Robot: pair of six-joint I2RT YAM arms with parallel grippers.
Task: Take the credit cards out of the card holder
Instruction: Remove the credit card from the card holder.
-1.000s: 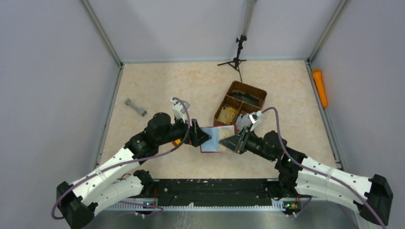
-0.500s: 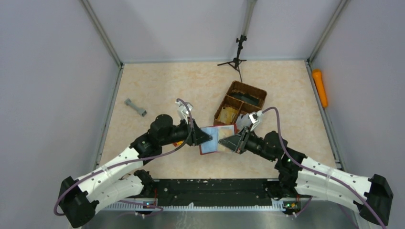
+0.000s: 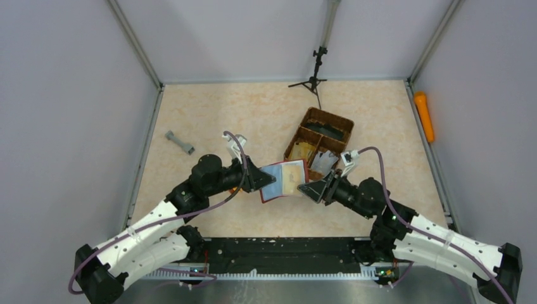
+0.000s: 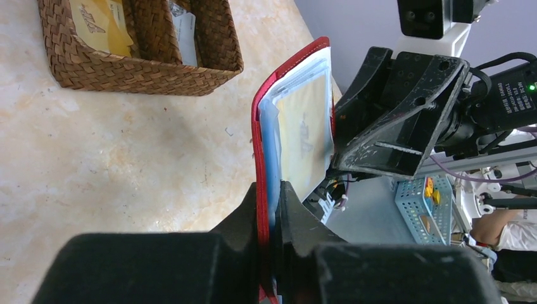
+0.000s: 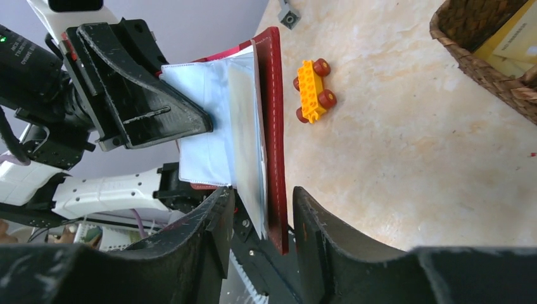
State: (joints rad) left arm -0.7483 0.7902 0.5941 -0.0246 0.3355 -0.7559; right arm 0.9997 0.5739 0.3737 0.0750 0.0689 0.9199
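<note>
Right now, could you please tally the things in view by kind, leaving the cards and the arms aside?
Card holder: 1
Wicker basket: 1
Toy block: 1
Grey bar: 1
Orange cylinder: 1
Tripod stand: 1
Total: 6

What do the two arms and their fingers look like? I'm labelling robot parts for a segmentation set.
Both arms have white shells on the lower links and black joints and wrists, with a purple cable looping along each. The left gripper and right gripper end in black, wedge-shaped fingers with scuffed, scratched surfaces. Each wrist carries a small white camera block, and small green lights glow near the bases.
</note>
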